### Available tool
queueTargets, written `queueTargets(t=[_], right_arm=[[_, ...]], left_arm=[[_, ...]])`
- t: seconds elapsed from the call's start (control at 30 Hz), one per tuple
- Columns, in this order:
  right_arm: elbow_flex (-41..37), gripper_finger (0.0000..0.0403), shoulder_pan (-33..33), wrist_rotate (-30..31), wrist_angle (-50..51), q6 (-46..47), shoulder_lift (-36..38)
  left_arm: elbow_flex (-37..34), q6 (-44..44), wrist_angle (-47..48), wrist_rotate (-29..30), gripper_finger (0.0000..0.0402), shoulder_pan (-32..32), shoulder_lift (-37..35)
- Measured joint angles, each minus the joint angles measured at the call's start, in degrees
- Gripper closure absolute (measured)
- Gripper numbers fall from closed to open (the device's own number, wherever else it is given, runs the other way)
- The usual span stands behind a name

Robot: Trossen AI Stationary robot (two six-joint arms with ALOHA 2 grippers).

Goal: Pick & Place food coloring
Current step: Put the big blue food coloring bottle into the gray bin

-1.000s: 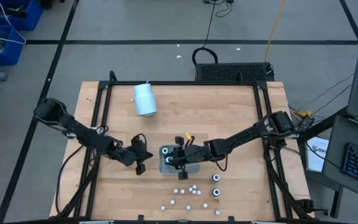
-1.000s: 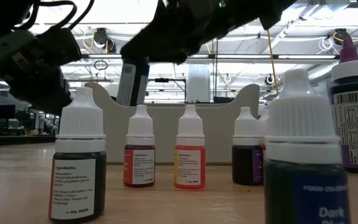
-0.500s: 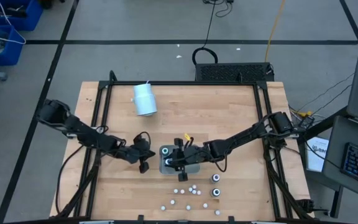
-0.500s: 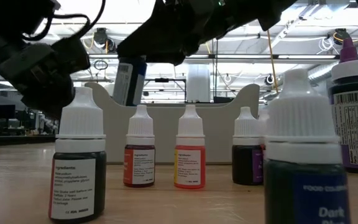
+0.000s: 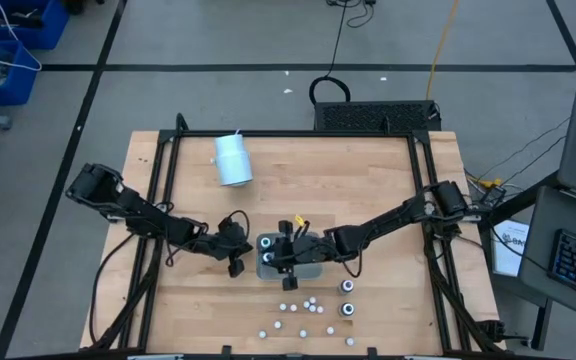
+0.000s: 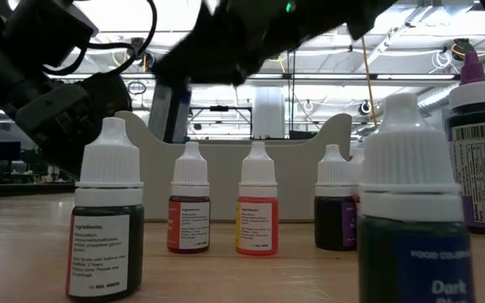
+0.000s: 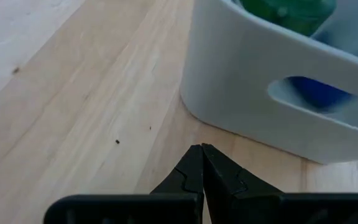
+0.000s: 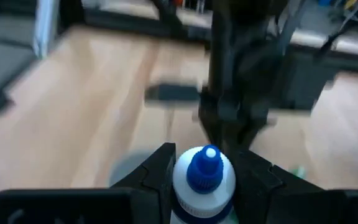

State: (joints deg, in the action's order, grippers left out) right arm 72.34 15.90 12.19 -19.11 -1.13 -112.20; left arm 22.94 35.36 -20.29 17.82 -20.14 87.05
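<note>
Low view: big bottle (image 6: 411, 210) cut off at bottom right; arms at top blurred. Right wrist view: background blurred, held bottle (image 8: 202, 180) cropped at bottom edge.

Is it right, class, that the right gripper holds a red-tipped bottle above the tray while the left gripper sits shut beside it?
Not quite: the bottle in the right gripper has a blue tip, as the right wrist view shows. The left gripper is shut beside the tray.

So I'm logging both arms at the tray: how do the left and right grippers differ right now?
The right gripper is shut on a blue-tipped bottle above the grey tray; the left gripper is shut and holds nothing. The left gripper sits low beside the tray's outer wall, the right over its inside. Both are dark two-finger grippers.
</note>
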Motion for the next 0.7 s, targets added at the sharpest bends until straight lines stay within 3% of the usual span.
queueTargets(t=[0.23,0.7], right_arm=[[1.8,0.0292,-0.1,-0.3,0.9,-0.2,-4.3],[1.9,0.0278,-0.6,-3.2,-0.8,-2.3,-4.8]], left_arm=[[0.0,-0.6,-1.0,0.0,0.0396,-0.1,0.0],[0.0,-1.1,-1.0,-1.3,0.0396,-0.1,0.0]])
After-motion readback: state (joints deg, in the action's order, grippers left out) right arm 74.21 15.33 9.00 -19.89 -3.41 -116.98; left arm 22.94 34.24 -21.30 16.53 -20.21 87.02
